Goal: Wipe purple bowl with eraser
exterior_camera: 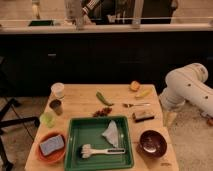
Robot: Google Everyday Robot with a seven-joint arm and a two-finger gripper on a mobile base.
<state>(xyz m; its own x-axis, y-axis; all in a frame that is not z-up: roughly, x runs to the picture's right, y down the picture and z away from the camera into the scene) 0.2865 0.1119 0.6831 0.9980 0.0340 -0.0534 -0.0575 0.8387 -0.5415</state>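
Note:
The purple bowl [152, 143] is a glossy dark maroon bowl sitting upright at the table's front right corner. The eraser [143, 116] is a small dark block on a pale base. It lies on the table just behind the bowl, apart from it. My white arm [187, 86] reaches in from the right, past the table's right edge. My gripper [169, 117] hangs at the end of the arm beside the table's right edge, just right of the eraser and behind the bowl. It touches neither of them.
A green tray [75, 145] holds a white brush [100, 151] and a crumpled cloth [112, 133]. An orange bowl [42, 155] holds a blue-grey sponge [51, 144]. A white cup [58, 90], metal cup [55, 106], green pepper [104, 98], utensil [136, 105] and fruit [134, 86] lie behind.

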